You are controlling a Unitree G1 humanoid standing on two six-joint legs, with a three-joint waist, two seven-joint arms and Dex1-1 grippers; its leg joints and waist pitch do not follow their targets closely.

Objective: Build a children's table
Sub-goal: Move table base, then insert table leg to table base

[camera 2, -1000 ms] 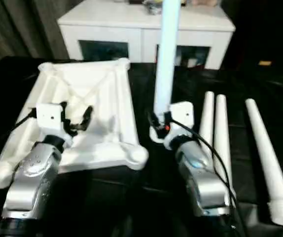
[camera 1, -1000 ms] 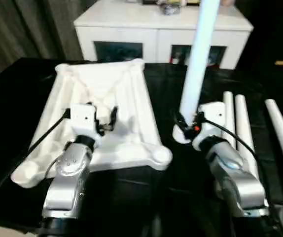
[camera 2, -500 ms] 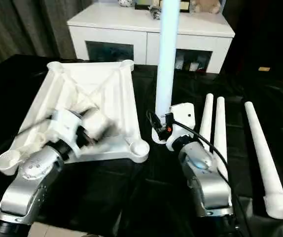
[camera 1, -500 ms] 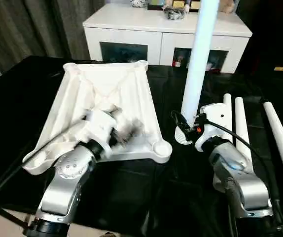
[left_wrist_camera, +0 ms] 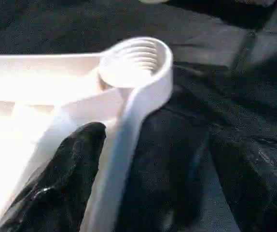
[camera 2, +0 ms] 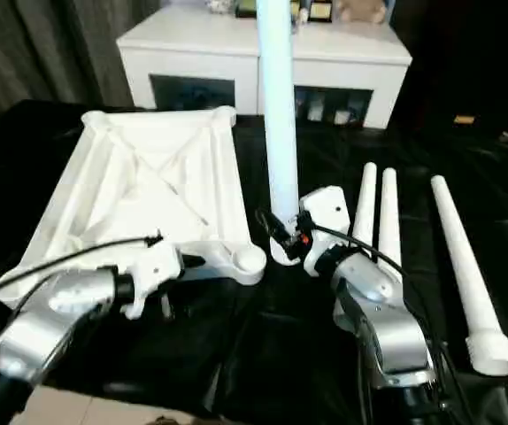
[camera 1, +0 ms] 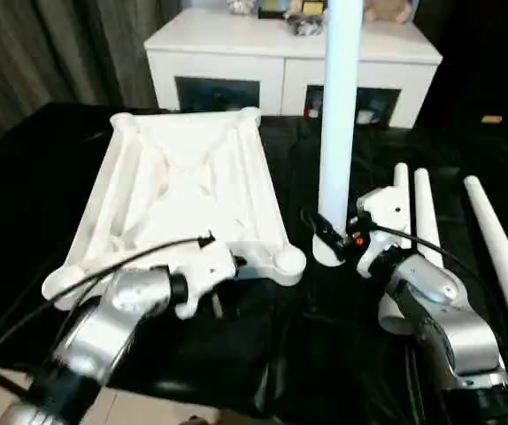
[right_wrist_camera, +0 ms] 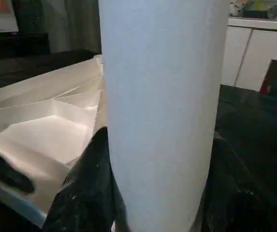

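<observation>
The white tabletop [camera 1: 183,190] lies ribbed side up on the black cloth. Its near right corner socket [camera 1: 288,260] is round and threaded inside [left_wrist_camera: 134,62]. My left gripper [camera 1: 234,263] stands open over the tabletop's near rim beside that socket. One black finger [left_wrist_camera: 66,183] rests against the rim's inner wall. My right gripper [camera 1: 329,239] is shut on a white leg [camera 1: 338,106], which stands upright just right of the tabletop. The leg [right_wrist_camera: 162,96] sits between the black fingers [right_wrist_camera: 88,183]. Three more legs [camera 1: 427,212] lie side by side at the right.
A white cabinet [camera 1: 294,53] with glass fronts stands behind the table. Grey curtains [camera 1: 50,44] hang at the back left. The black cloth's front edge [camera 1: 6,398] runs close below my left arm. A cable [camera 1: 103,270] arcs from my left wrist.
My left arm has swung from above the tabletop's middle down to its near rim by the right corner socket. The right gripper still holds the leg upright. The camera has shifted.
</observation>
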